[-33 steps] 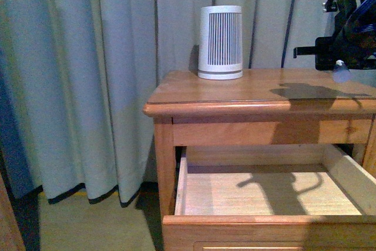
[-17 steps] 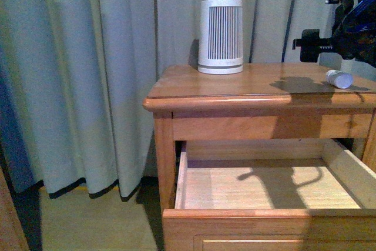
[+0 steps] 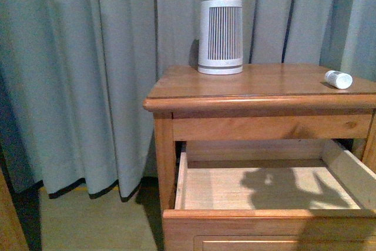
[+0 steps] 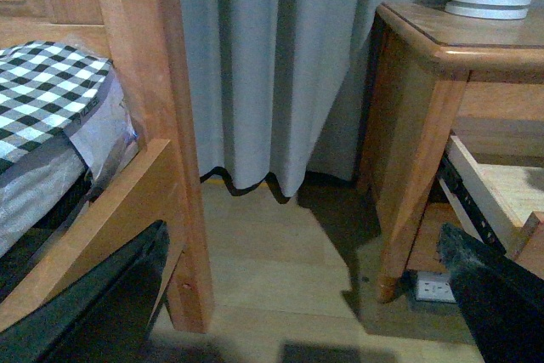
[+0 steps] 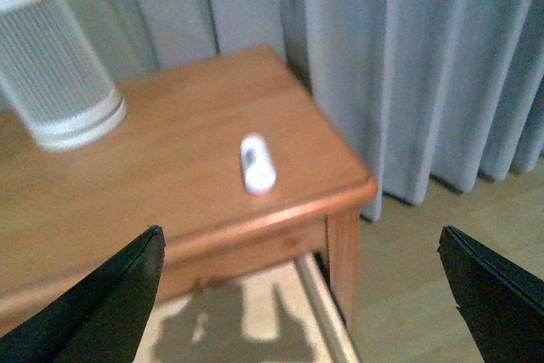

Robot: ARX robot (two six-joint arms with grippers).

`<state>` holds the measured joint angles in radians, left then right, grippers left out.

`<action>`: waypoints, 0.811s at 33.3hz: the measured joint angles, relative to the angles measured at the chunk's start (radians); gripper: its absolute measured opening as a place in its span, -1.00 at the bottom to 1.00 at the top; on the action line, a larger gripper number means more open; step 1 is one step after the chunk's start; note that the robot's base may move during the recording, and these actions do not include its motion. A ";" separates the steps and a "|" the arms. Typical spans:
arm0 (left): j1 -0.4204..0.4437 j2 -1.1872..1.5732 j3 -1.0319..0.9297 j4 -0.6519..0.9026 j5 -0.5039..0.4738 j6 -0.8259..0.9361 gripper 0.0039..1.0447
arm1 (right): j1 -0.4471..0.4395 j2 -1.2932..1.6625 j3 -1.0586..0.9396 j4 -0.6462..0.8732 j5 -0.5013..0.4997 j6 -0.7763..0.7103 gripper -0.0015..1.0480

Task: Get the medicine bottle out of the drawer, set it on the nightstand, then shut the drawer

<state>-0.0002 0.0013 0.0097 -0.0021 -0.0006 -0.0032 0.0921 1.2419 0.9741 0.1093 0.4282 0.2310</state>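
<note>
Both empty, spread wide: left pincer (image 4: 302, 240), right pincer (image 5: 299, 235); medicine bottle (image 3: 339, 79) lying on nightstand (image 3: 276, 78); drawer (image 3: 264, 214) open.

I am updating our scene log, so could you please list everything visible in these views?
medicine bottle: one, white, lying on its side on the nightstand top, near the right edge.
ribbed tapered device: one, white, upright at the back of the top.
nightstand: one, honey wood, before the curtain.
upper drawer: one, pale inside, pulled open, nothing seen in it.
curtain: one, grey-blue, behind the nightstand.
bed: one, wooden frame, black-and-white checked cover, beside the nightstand.
left gripper: black, open, empty.
right gripper: black, open, empty, above the nightstand.
</note>
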 joint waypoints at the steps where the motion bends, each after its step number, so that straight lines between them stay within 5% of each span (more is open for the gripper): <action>1: 0.000 0.000 0.000 0.000 0.000 0.000 0.88 | 0.021 -0.076 -0.105 -0.013 -0.002 0.014 0.87; 6: 0.000 0.000 0.000 0.000 0.000 0.000 0.88 | 0.116 -0.267 -0.490 -0.051 -0.008 0.057 0.87; 12: 0.000 0.000 0.000 0.000 0.000 0.000 0.88 | 0.166 -0.221 -0.695 0.058 0.014 0.069 0.87; 19: 0.000 0.000 0.000 0.000 0.000 0.000 0.88 | 0.109 0.122 -0.690 0.427 -0.015 0.017 0.87; 27: 0.000 0.000 0.000 0.000 0.000 0.000 0.88 | 0.053 0.523 -0.504 0.619 -0.037 -0.024 0.87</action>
<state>-0.0002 0.0013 0.0097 -0.0021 -0.0006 -0.0029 0.1448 1.7653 0.4702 0.7280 0.3908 0.2070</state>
